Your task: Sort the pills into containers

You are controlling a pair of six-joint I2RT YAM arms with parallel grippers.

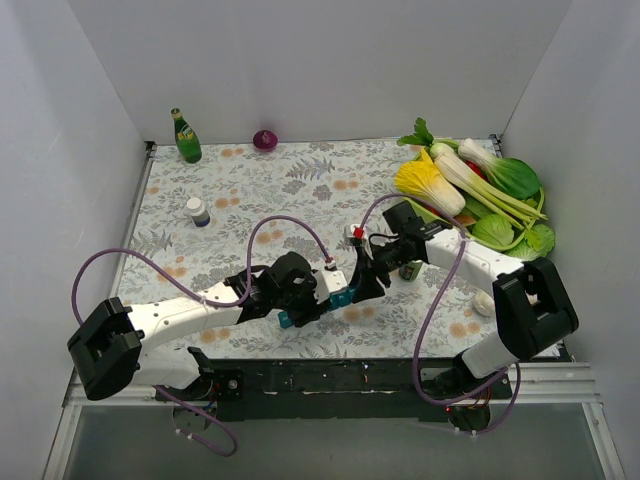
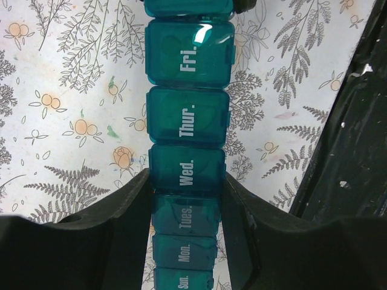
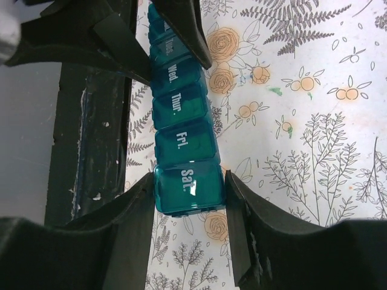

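Note:
The teal pill organizer [image 1: 340, 297] is held above the flowered cloth near the front edge, between the two arms. All the lids I can see are closed, and no pills show. In the left wrist view the strip [image 2: 188, 115] runs from Sun. up past Fri., and my left gripper [image 2: 186, 179] is shut on its sides at Tues. and Wed. In the right wrist view the strip [image 3: 178, 109] ends at Sat., and my right gripper [image 3: 188, 178] is closed on that end compartment. In the top view the left gripper [image 1: 316, 300] and right gripper [image 1: 362, 285] face each other.
A small green can [image 1: 410, 270] stands just behind the right gripper. A white bottle [image 1: 198, 211] stands at mid left. A green bottle [image 1: 185, 136] and a purple onion [image 1: 265, 139] are at the back. Vegetables [image 1: 480, 190] fill the back right. A small white object [image 1: 483, 303] lies by the right arm.

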